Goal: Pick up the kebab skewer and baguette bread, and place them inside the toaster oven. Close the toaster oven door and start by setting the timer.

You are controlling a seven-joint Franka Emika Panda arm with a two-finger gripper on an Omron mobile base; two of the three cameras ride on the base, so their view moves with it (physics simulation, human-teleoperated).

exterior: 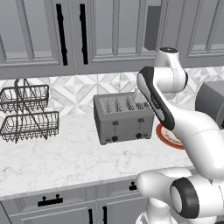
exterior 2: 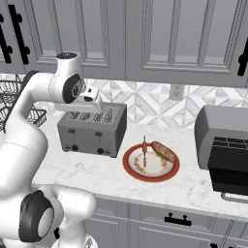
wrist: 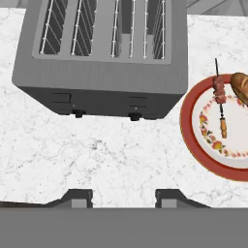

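So the gripper (wrist: 123, 197) is hanging up above the marble surface (exterior: 65, 159), right in front of the four-slot toaster (exterior 2: 92, 128), and the jaws are apart with nothing between them, just bare marble below. The kebab skewer (exterior 2: 144, 151) is lying on the red-rimmed plate (exterior 2: 133, 173), which sits on the surface just right of the toaster. The baguette bread (exterior 2: 164, 151) is on the same plate, at its far right side, right beside the skewer's upper end. The toaster oven (exterior 2: 218, 128) is off at the right end of the surface, well apart from the gripper, with its door (exterior 2: 230, 186) hanging open and the wire rack showing inside.
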